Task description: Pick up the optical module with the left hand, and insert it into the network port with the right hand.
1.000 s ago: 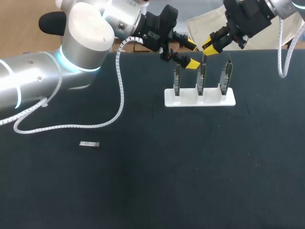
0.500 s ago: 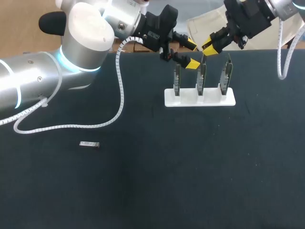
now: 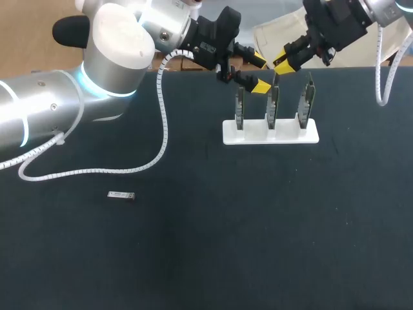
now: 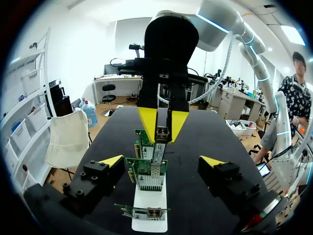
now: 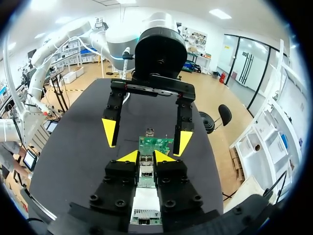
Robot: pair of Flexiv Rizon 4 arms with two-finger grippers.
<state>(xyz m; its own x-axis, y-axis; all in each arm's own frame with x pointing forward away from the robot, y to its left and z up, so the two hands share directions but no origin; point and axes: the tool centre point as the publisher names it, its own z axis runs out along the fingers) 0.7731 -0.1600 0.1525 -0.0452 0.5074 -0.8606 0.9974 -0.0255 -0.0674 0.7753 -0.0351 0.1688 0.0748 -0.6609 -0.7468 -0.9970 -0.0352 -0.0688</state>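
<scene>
While lying flat on the desk (image 3: 193, 258) at near left, spare module (image 3: 120, 196), farther back white stand (image 3: 271, 134) with three upright network cards (image 3: 239, 104), over the middle card (image 3: 272, 108) right claw (image 5: 145, 157) clenched on optical module (image 4: 160, 144), left claw (image 3: 260, 73) alongside, spread wide, grasping nothing

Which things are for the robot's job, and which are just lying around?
For the job: small silver metal optical module in right gripper; three upright green circuit boards in white stand.
Lying about: small silver block alone on black table.

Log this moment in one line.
left pincer: open, beside card rack | right pincer: shut on optical module, over rack
</scene>
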